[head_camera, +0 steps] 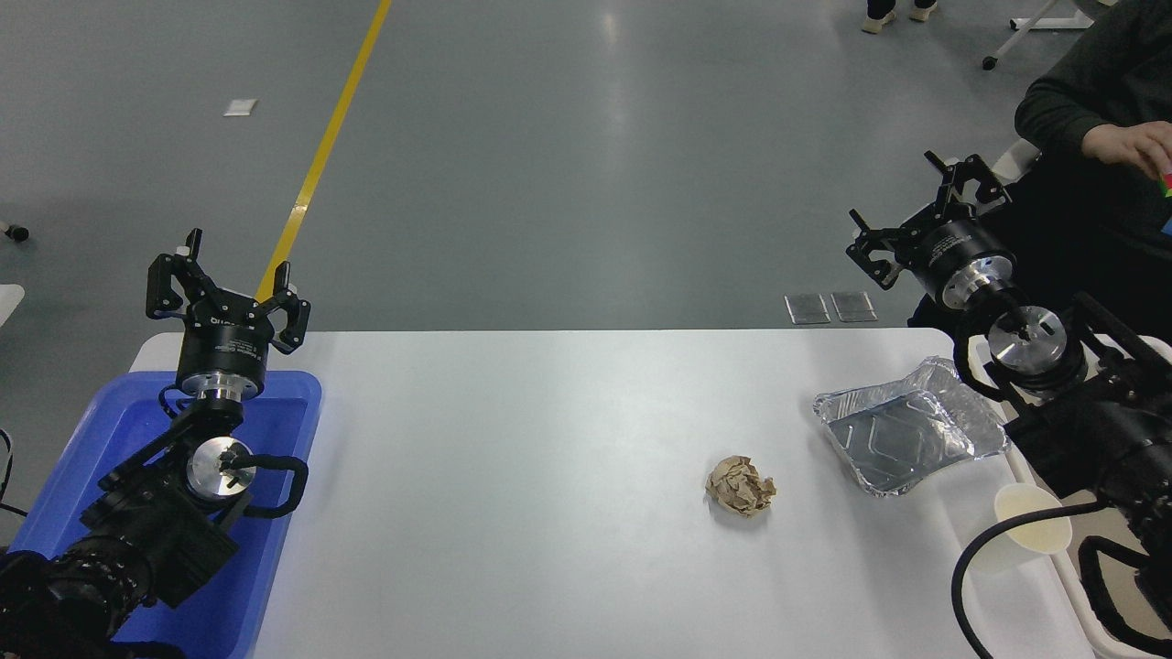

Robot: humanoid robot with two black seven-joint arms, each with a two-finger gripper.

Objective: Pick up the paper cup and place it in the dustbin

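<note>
The paper cup (1027,523) lies tilted at the table's right edge, its pale cream mouth facing up and right, with a black cable crossing in front of it. My right gripper (925,212) is open and empty, held high beyond the table's far right corner, well away from the cup. The right arm's body passes just right of the cup. Of the dustbin (1079,599) only a cream-white rim strip and part of the beige inside show along the table's right edge; the arm hides the rest. My left gripper (224,288) stands open and empty above the blue tray at the far left.
A crumpled brown paper ball (740,486) lies right of the table's middle. A silver foil tray (902,430) sits between it and the right arm. A blue plastic tray (284,430) is under the left arm. A person's sleeve and hand (1131,146) are at the top right.
</note>
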